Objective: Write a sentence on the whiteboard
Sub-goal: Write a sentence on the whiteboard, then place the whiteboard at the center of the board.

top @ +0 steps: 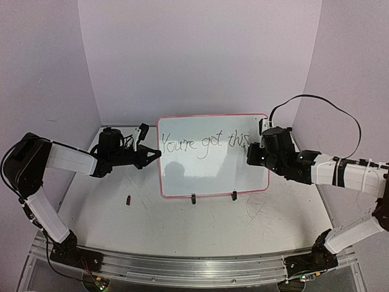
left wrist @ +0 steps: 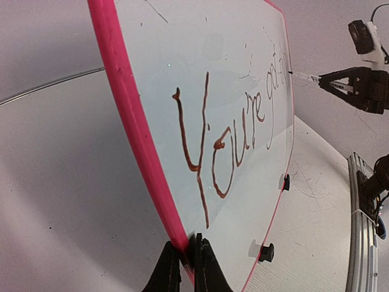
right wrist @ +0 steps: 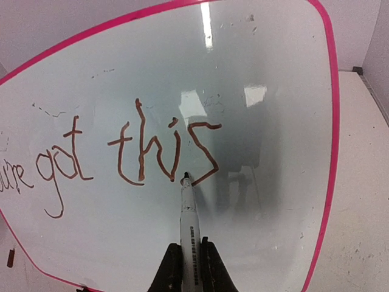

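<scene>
My left fingers (left wrist: pixel 203 261) pinch the whiteboard (left wrist: pixel 140 152); my right fingers (right wrist: pixel 209 267) squeeze the pen (right wrist: pixel 188 219). Pushing hard might smudge the sentence (right wrist: pixel 164 152).

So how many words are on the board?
3. You're on the whiteboard's left, got in the middle, this on the right by the marker's tip. None seem hidden.

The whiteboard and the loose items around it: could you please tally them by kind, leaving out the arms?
Glossy white whiteboard with red-pink frame: 1
Small black clip feet: 2
White marker pen: 1
Small dark loose piece: 1
Total: 5
</scene>
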`<act>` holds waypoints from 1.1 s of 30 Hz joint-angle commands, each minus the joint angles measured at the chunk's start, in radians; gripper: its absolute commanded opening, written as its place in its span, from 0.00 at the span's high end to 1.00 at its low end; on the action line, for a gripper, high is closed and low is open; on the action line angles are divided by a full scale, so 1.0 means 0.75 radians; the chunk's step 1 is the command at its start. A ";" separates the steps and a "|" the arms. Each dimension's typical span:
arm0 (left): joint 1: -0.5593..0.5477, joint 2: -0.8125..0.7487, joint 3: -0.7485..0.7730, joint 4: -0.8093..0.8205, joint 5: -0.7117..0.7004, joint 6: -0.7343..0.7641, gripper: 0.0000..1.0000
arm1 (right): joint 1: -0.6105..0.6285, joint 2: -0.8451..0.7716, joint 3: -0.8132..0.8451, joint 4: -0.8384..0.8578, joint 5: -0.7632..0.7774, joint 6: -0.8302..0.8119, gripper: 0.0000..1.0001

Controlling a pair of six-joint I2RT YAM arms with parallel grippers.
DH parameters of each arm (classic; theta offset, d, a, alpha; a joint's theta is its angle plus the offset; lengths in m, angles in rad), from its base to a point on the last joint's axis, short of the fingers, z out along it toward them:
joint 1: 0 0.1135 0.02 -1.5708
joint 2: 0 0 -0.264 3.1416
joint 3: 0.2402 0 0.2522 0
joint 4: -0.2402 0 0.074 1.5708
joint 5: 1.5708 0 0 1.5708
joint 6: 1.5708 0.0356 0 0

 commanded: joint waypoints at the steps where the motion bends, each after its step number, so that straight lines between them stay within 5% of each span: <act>1: -0.049 0.022 0.028 -0.081 -0.064 0.111 1.00 | -0.011 -0.106 -0.015 0.003 0.087 0.000 1.00; 33: -0.048 0.022 0.029 -0.081 -0.065 0.111 1.00 | -0.062 -0.033 -0.013 -0.032 0.080 0.000 1.00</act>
